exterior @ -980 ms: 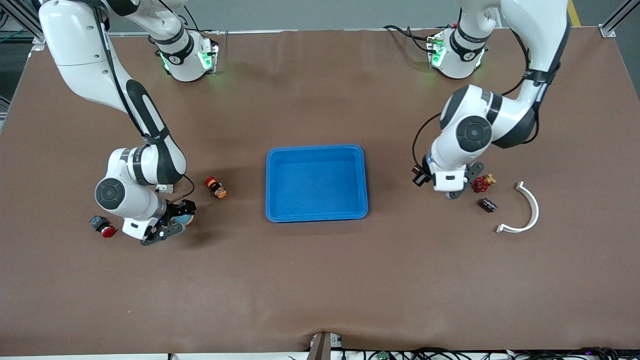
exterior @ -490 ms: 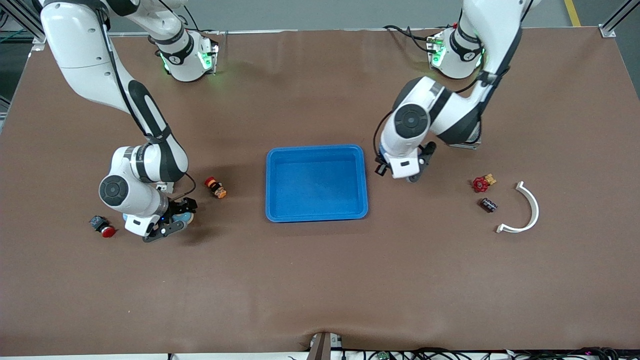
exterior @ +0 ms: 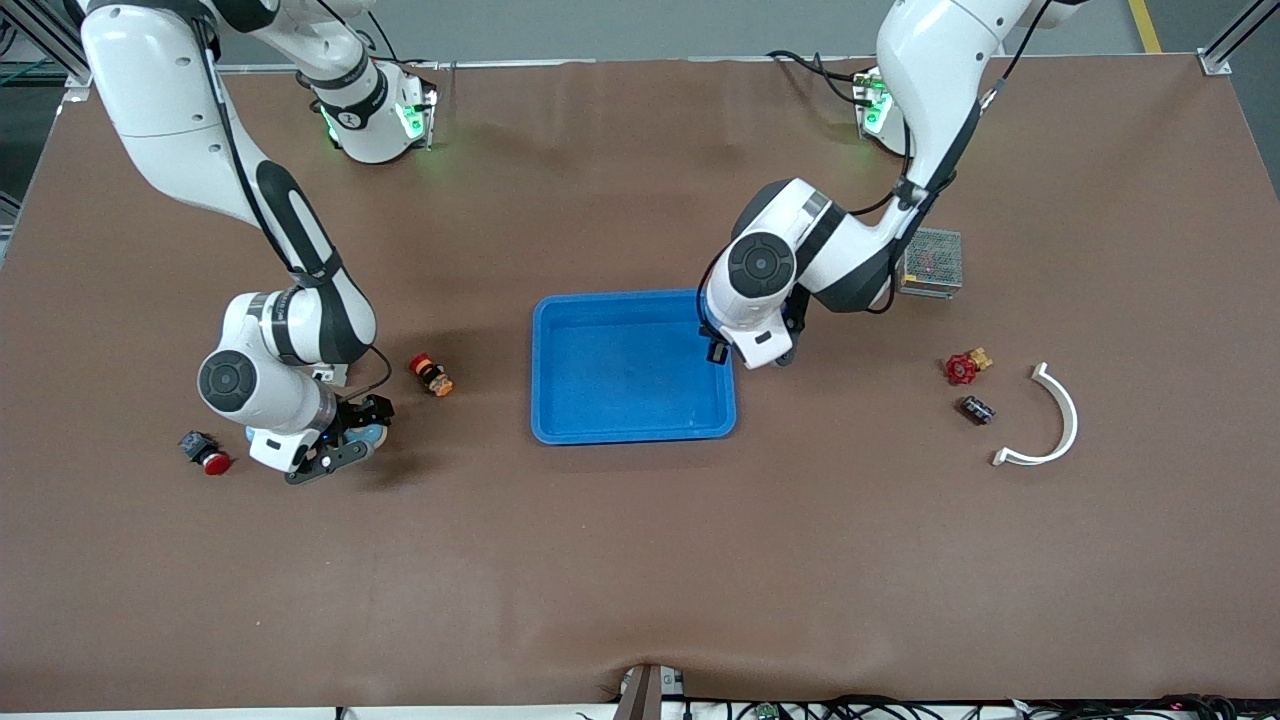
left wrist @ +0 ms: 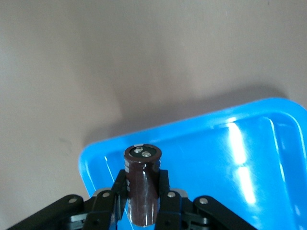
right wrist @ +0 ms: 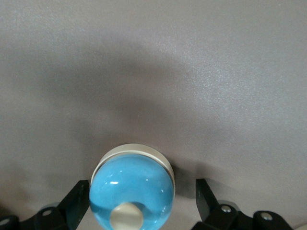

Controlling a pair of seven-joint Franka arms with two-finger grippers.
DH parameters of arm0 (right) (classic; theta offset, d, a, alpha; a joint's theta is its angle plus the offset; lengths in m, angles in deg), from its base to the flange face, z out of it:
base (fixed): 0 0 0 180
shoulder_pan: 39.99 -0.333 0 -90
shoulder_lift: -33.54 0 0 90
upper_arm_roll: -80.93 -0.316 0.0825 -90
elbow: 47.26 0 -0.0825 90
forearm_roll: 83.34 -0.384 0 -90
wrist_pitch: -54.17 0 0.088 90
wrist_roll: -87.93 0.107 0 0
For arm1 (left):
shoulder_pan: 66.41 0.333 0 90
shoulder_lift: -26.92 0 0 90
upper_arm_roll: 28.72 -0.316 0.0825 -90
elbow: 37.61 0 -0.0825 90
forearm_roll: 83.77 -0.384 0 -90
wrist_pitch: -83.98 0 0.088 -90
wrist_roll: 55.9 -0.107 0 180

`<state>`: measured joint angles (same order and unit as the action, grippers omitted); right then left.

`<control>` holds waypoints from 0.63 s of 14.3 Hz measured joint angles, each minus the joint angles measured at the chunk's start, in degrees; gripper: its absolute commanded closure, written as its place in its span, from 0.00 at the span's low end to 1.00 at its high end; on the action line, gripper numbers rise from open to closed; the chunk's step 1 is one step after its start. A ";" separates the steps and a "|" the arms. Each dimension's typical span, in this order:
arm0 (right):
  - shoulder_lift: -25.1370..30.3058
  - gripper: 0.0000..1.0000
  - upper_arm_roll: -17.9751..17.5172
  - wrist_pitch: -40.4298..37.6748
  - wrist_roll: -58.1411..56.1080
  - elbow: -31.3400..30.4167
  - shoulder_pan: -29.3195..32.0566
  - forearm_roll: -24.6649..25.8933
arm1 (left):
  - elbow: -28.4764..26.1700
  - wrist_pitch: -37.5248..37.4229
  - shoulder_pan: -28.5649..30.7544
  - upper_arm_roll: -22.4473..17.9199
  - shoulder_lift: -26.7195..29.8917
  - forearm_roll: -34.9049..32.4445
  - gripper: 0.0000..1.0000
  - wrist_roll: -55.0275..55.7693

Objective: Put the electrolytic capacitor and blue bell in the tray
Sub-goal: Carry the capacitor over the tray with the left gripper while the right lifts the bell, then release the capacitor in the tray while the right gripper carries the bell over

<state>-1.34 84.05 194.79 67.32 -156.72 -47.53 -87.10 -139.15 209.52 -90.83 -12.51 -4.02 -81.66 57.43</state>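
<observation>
As both arms reach low, scene: front-view clock bearings, centred on the tray (exterior: pixel 620 375) mid-desk (exterior: pixel 640 560).
Left gripper (left wrist: pixel 142 188): clamped on the electrolytic capacitor (left wrist: pixel 142 163), over the tray rim at about 3 o'clock, near a corner.
Capacitor pose: upright between the fingers, terminal end towards the wrist camera.
Right gripper (right wrist: pixel 143 201): down at desk level at 9 o'clock, jaws wide.
Blue bell (right wrist: pixel 132 191): on the desk between the jaws, against one finger, clear gap to the other.
Tray contents: nothing in it yet.
3–4 o'clock cluster: red valve (exterior: pixel 962 369), second dark capacitor (exterior: pixel 977 410), white curved piece (exterior: pixel 1052 420).
9 o'clock extras: red-orange part (exterior: pixel 431 375), red button (exterior: pixel 205 452).
</observation>
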 measured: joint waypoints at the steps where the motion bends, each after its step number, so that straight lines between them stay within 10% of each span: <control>1: 0.00 0.25 -0.02 0.00 0.00 0.00 0.00 0.00 | 0.49 0.91 -0.11 0.00 -0.51 0.93 1.00 0.91; 9: 0.37 0.47 -0.32 -0.03 0.01 0.14 -0.17 -0.54 | 0.91 5.13 -2.28 0.00 -5.72 2.45 1.00 5.86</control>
<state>-0.97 83.73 194.76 67.33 -156.58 -47.69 -87.63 -138.24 214.65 -93.11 -12.51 -9.75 -79.21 63.28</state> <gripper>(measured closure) 0.348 0.700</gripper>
